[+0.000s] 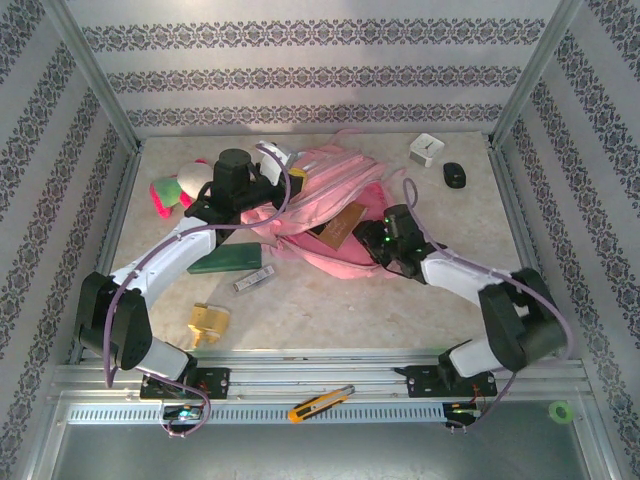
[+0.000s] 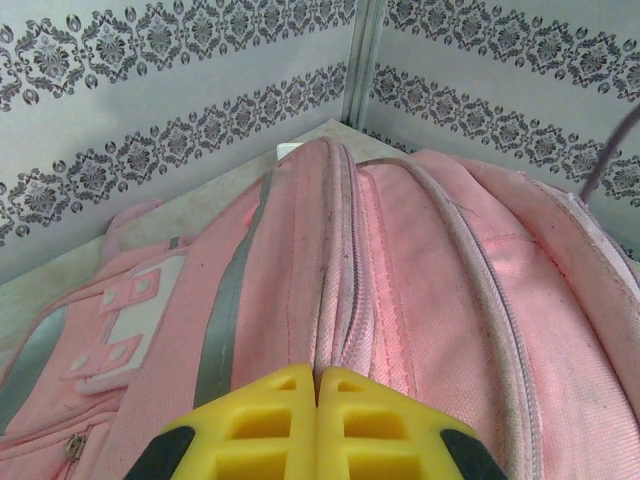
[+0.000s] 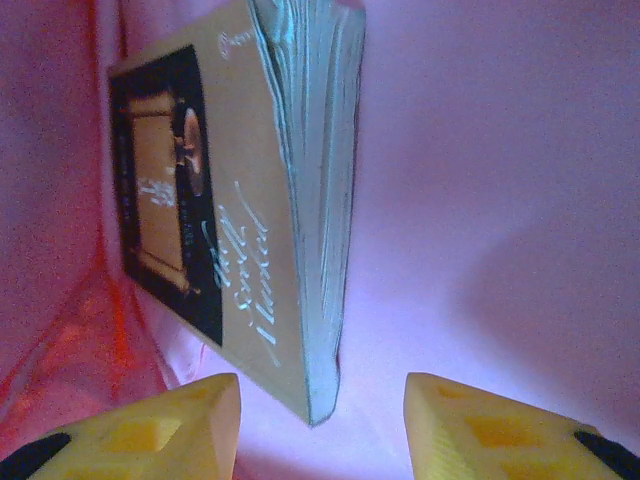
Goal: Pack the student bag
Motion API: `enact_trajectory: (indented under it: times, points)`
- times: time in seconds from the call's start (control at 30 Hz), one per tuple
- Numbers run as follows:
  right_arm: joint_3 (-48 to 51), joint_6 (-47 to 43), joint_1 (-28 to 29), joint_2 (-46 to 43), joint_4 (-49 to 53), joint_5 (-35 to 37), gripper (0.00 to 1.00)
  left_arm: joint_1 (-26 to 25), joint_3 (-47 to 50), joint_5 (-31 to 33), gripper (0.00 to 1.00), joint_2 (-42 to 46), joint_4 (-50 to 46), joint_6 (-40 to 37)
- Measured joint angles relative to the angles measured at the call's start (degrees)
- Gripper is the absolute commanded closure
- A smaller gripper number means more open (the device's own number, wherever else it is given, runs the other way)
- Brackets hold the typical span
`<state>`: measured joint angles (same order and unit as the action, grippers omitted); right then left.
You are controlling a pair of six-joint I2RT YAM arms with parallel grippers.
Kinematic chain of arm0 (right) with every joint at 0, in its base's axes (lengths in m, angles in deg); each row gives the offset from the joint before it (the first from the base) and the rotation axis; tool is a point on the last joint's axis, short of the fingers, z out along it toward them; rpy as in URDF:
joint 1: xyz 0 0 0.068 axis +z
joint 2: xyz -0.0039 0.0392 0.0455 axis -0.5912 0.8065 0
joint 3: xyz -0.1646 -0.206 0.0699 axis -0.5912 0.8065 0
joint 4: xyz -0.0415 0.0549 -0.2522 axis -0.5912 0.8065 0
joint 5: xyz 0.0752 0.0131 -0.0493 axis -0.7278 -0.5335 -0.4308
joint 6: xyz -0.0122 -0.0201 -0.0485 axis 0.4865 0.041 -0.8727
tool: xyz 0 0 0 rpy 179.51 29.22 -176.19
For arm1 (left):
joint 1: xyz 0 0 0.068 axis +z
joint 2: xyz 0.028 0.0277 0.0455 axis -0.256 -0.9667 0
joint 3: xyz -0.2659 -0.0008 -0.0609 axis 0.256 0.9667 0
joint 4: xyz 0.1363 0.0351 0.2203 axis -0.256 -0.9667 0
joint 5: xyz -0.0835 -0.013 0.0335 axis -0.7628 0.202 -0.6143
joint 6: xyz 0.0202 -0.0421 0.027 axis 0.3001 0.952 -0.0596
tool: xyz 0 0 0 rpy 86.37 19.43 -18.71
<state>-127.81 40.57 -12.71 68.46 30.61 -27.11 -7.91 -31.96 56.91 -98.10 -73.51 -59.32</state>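
The student bag (image 1: 325,190), a large pink backpack, lies across the middle of the table with its opening toward the right arm. In the left wrist view my left gripper (image 2: 318,385) is shut, its yellow fingertips pinching a fold of the student bag (image 2: 400,270) along a zip seam. From above, the left gripper (image 1: 268,188) sits at the bag's left edge. My right gripper (image 1: 377,238) is at the bag's mouth. Its fingers stand open inside the pink lining (image 3: 480,200). A brown paperback book (image 3: 240,200) stands on edge just ahead, its lower corner between the fingertips (image 3: 190,420) without touching them.
A pink-and-green plush toy (image 1: 168,192) lies at the left, and a dark green case (image 1: 225,260) and a small silver item (image 1: 254,279) lie in front of the bag. A yellow object (image 1: 208,320) is near the left arm. A white box (image 1: 427,150) and a black mouse (image 1: 455,175) sit at the back right.
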Motion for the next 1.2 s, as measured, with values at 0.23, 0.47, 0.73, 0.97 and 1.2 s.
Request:
enact_trajectory:
  times: [0.23, 0.47, 0.73, 0.97, 1.2]
  points:
    - [-3.1, 3.4, 1.4, 8.4, -6.7, 1.2, 0.66, 0.0, 0.0, -1.3, 1.0, 0.0, 0.0, 0.5]
    - [-11.5, 8.0, 5.7, 22.4, -15.7, 3.9, 0.84, 0.0, -0.4, -2.3, 1.0, -0.7, -0.3, 0.9]
    - [-15.8, 8.6, 6.1, 24.9, -20.9, 4.1, 0.75, 1.1, -0.9, -1.6, 1.0, -1.2, -0.9, 0.7]
    - [-4.1, 6.1, 4.8, 9.1, -18.1, 3.5, 0.5, 1.1, -0.9, -0.7, 0.78, -1.2, -3.2, -2.0]
    - [0.2, -3.3, 0.3, -16.9, 4.1, 2.7, 0.34, 1.1, -0.4, 1.3, 0.37, 1.3, -5.8, -0.4]
